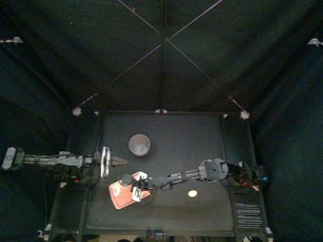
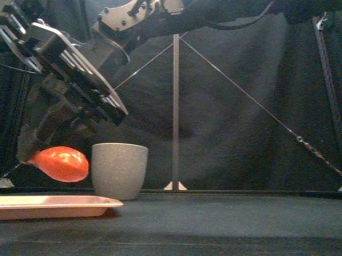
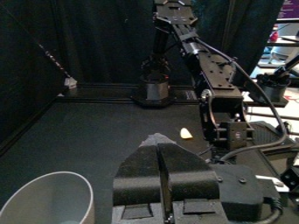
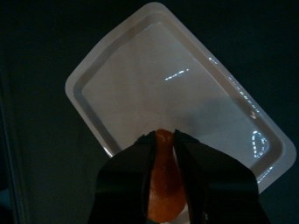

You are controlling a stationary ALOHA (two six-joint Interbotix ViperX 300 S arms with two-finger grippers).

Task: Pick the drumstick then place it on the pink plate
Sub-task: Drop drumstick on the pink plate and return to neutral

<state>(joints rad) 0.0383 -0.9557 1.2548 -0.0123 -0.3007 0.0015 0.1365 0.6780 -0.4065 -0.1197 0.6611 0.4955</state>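
While two arms work over the table, I count one pink plate (image 2: 54, 206) at the front left, one grey cup (image 2: 118, 168) further back, one red-orange drumstick (image 2: 60, 163) and one yellow bit (image 1: 194, 192) off to the right, too small to identify. The right pincer (image 4: 163, 138) is clamped narrowly on the drumstick, which hangs just above the plate without touching it, its gripped end visible in the wrist view. The left pincer (image 3: 159, 142) hovers beside the cup, jaws pressed together, empty.
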